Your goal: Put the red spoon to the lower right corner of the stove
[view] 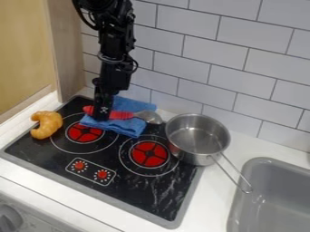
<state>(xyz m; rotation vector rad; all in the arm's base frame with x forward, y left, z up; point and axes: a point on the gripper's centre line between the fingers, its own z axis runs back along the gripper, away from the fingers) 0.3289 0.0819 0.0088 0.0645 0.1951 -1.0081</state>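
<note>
Hand [103, 112] is at the red grip of the spoon [122, 115], over the cloth [129, 128] at the back of the stove [160, 195]; I cannot tell whether it is wide or closed. Once sure of a firm hold, I should lift clear of the cloth, skirt the pot [198, 138] and lower gently at the near right corner.

White tiled wall [187, 54], wooden panel [66, 45].

Spoon [123, 115] seemingly part-hidden; sink [277, 204] cut off.
</note>
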